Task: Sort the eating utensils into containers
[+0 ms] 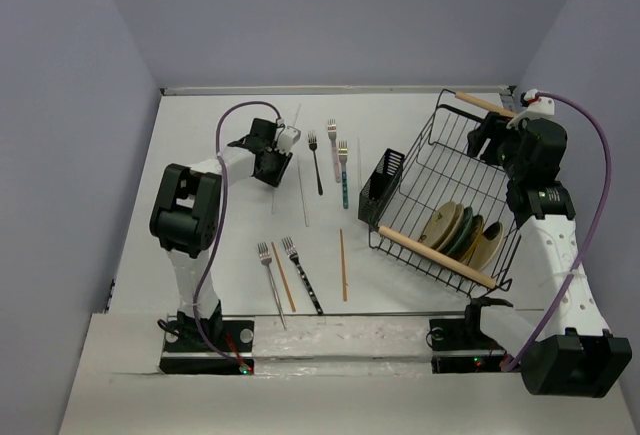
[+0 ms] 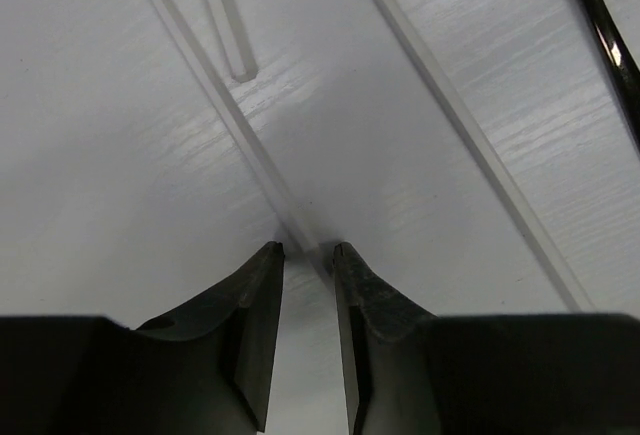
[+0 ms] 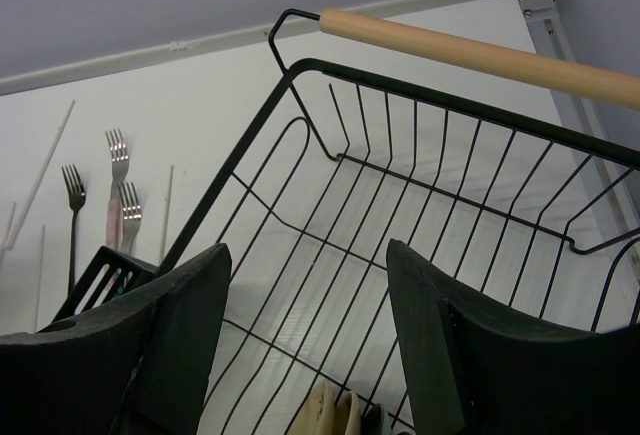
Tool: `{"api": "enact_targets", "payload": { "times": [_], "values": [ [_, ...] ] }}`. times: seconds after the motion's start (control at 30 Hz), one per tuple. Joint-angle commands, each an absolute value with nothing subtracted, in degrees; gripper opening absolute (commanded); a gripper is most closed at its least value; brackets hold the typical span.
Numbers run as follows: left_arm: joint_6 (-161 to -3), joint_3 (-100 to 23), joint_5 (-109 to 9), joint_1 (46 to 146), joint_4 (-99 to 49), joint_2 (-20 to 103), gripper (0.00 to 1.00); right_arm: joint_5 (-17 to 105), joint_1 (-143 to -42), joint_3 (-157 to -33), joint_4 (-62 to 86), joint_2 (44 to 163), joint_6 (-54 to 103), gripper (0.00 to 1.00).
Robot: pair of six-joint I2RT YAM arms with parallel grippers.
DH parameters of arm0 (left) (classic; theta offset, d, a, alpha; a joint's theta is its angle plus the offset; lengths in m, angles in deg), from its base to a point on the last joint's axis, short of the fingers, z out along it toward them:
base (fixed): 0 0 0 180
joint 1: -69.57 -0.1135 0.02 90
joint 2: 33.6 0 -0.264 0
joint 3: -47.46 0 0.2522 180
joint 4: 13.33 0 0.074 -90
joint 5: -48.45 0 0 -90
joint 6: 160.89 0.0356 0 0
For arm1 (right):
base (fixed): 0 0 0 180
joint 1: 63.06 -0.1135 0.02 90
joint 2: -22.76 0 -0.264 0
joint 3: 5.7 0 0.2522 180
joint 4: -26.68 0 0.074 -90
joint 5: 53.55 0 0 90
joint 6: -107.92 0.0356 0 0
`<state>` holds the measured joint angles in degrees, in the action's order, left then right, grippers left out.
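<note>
Leftmost, the left hand (image 2: 309, 250) is hanging low over the white worktop (image 1: 400, 285), its fingers standing narrowly apart, straddling the near end of a thin pale white chopstick (image 2: 238, 130) without yet clamping it. A second pale chopstick (image 2: 470, 140) is lying just beside it. Moving right, the black-handled fork (image 1: 316, 165), pink-handled fork (image 1: 333, 145) and teal-handled fork (image 1: 343, 180) are lying flat, and the small black slotted cutlery holder (image 1: 382, 187) is standing well apart from the left hand, against the big black wire rack (image 1: 430, 140). Farthest right, the right hand (image 3: 307, 250) is hovering over that rack, fingers wide apart and holding nothing.

The risk is probably in the pinch. The stick is slim and flat on the worktop, so it may roll out or the fingertips may scrape the surface. Gripped so near one end, it may droop, swing and catch the forks on the way to the holder.
</note>
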<state>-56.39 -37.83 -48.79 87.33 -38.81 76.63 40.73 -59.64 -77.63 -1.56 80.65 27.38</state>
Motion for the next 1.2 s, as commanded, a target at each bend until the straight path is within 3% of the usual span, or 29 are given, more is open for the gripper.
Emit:
{"api": "enact_targets", "payload": {
  "times": [0.0, 0.27, 0.43, 0.63, 0.73, 0.87, 1.0, 1.17],
  "values": [
    [-56.6, -38.5, -48.3, 85.3, -40.2, 77.0, 0.36, 40.1, -60.1, -78.5, -1.2, 80.1, 26.9, 0.69],
    [-56.9, -37.4, -49.5, 80.9, -40.5, 76.1, 0.24, 40.3, -60.1, -78.6, -1.2, 79.5, 26.7, 0.70],
    [-57.0, -38.3, -50.7, 78.7, -41.0, 77.5, 0.00, 40.3, -60.1, -78.6, -1.2, 78.9, 26.5, 0.70],
    [-57.6, -40.3, -56.4, 74.0, -40.6, 77.4, 0.00, 45.3, -60.1, -79.2, -1.1, 79.0, 25.9, 0.74],
    [-57.5, -39.2, -62.1, 71.4, -38.3, 72.9, 0.00, 57.1, -60.1, -79.9, 0.4, 79.3, 26.1, 0.79],
    [-56.0, -38.0, -66.3, 70.9, -36.8, 65.4, 0.00, 74.9, -60.1, -80.6, 6.3, 81.1, 30.6, 0.79],
    [-56.5, -38.9, -71.0, 70.7, -37.5, 59.8, 0.00, 77.7, -60.9, -83.0, 8.5, 82.7, 34.3, 0.70],
    [-59.7, -41.7, -78.7, 70.8, -38.6, 52.8, 0.00, 72.3, -70.6, -85.2, 16.1, 83.4, 38.0, 0.70]
  ]
}}
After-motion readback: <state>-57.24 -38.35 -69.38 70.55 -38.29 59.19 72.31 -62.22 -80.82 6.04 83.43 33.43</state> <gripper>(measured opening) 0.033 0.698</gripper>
